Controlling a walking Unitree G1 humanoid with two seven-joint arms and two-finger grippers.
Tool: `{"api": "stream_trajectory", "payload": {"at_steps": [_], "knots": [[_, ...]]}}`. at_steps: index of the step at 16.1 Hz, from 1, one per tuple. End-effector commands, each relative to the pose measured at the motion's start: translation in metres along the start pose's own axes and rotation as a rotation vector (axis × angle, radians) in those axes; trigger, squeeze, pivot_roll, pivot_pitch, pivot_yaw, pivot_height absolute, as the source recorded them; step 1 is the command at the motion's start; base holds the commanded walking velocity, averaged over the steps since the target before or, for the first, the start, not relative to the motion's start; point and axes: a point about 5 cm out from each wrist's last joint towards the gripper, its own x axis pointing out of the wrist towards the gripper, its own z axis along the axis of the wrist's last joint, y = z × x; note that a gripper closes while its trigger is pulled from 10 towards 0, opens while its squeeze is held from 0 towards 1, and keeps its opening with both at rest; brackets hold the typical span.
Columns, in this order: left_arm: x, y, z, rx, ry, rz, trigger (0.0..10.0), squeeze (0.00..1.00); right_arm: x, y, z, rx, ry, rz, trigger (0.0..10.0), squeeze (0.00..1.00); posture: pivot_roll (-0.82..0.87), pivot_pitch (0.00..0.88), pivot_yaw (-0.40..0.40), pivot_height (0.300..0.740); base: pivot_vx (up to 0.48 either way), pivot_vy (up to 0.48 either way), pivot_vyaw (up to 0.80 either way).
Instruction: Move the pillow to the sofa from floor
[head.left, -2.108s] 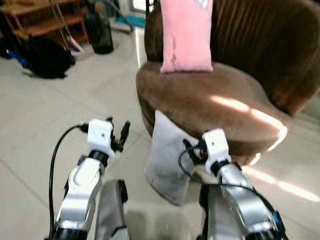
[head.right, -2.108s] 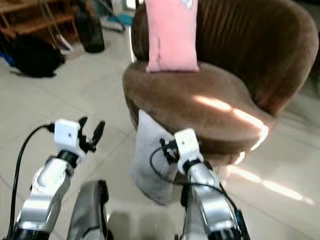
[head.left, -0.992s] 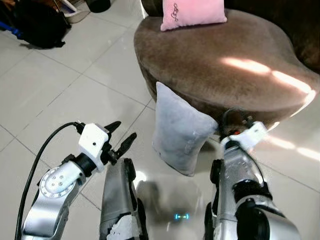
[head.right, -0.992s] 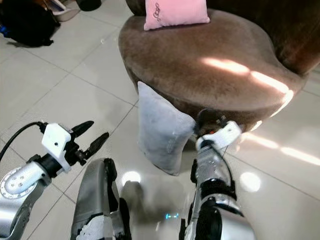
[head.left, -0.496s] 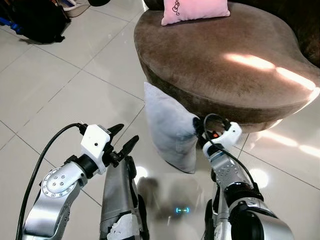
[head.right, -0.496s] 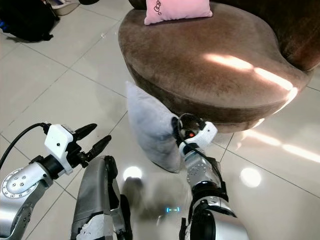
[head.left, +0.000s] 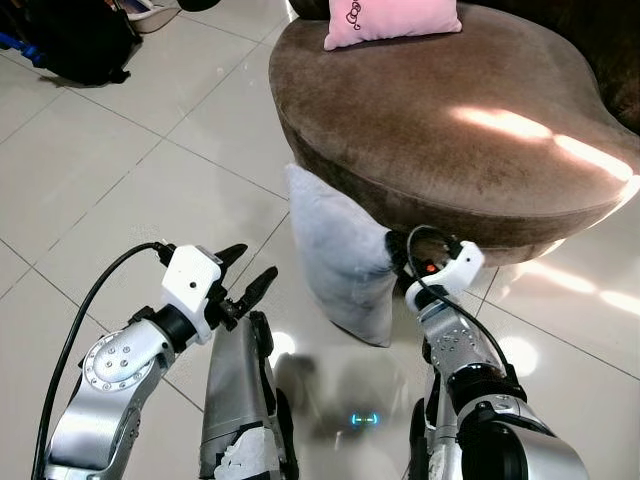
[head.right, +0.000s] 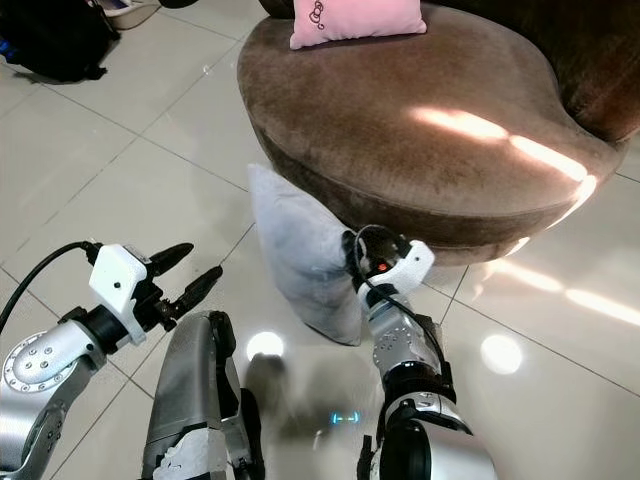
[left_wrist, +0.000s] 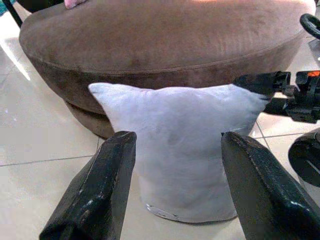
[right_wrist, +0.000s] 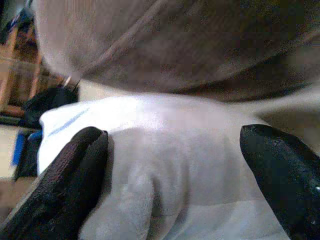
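Left eye view shows me a grey pillow (head.left: 340, 255) standing up on the tiled floor (head.left: 120, 190), leaning on the front edge of the round brown sofa (head.left: 450, 120). It is still down on the floor, not up on the seat. My right gripper (head.left: 398, 255) is at the pillow's upper corner on the sofa side, right up against the cloth. In the right wrist view I see its two black fingers (right_wrist: 75, 175) spread wide, with the pale pillow cloth between them, so they are apart and not squeezing it. My left gripper (head.left: 245, 272) is out over the floor on the other side of the pillow, near it but not touching. Its two fingers (left_wrist: 100, 185) are apart too, and in the left wrist view the pillow sits in the gap between them, farther off, with the sofa's brown edge behind it. A pink pillow (head.left: 392, 20) lies on the sofa seat near the far edge. Strips of sunlight fall across the seat. A black bag (head.left: 75, 45) sits on the floor at the far left corner. I can see a black cable (head.left: 90, 310) running along my left arm.
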Motion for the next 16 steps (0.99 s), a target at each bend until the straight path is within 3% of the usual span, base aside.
{"api": "stream_trajectory", "payload": {"at_steps": [1, 4, 5, 6, 7, 8, 11, 14, 16], "knots": [[-0.004, 0.003, -0.004, 0.014, 0.033, 0.014, 10.0, 0.0, 0.001, 0.0, 0.006, -0.005, -0.054, -0.033, 10.0, 0.0, 0.14, 0.288, 0.123, 0.495, 0.0, 0.0, 0.0], [-0.003, 0.003, -0.004, 0.016, 0.029, 0.018, 10.0, 0.0, 0.004, 0.01, 0.023, -0.022, -0.132, 0.054, 10.0, 0.0, 0.14, 0.283, 0.122, 0.495, 0.0, 0.0, 0.0], [-0.003, 0.004, -0.003, 0.016, 0.027, 0.017, 10.0, 0.0, 0.004, 0.016, 0.028, -0.136, -0.119, 0.122, 10.0, 0.0, 0.14, 0.282, 0.12, 0.495, 0.0, 0.0, 0.0], [-0.004, 0.003, -0.003, 0.012, 0.027, 0.0, 10.0, 0.0, 0.004, 0.022, 0.026, -0.314, -0.074, 0.207, 10.0, 0.0, 0.13, 0.281, 0.12, 0.495, 0.0, 0.0, 0.0], [-0.006, 0.002, -0.004, 0.015, 0.033, -0.022, 10.0, 0.0, 0.002, 0.025, 0.024, -0.475, -0.033, 0.285, 10.0, 1.0, 0.14, 0.276, 0.118, 0.495, 0.0, 0.0, 0.0], [-0.007, 0.002, -0.004, 0.018, 0.035, -0.022, 10.0, 0.0, 0.0, 0.023, 0.022, -0.587, -0.012, 0.308, 10.0, 1.0, 0.14, 0.274, 0.118, 0.495, 0.0, 0.0, 0.0], [-0.008, 0.003, -0.004, 0.021, 0.037, -0.021, 10.0, 0.0, 0.001, 0.015, 0.02, -0.707, 0.017, 0.254, 10.0, 1.0, 0.15, 0.275, 0.12, 0.495, 0.0, 0.0, 0.0], [-0.008, 0.005, -0.003, 0.026, 0.038, -0.019, 10.0, 0.0, 0.001, 0.002, 0.022, -0.705, -0.018, 0.096, 10.0, 1.0, 0.15, 0.275, 0.124, 0.495, 0.0, 0.0, 0.0], [-0.008, 0.006, -0.002, 0.026, 0.037, -0.017, 10.0, 0.0, 0.0, -0.007, 0.027, -0.637, -0.067, -0.005, 10.0, 1.0, 0.16, 0.279, 0.126, 0.495, 0.0, 0.0, 0.0]]}}
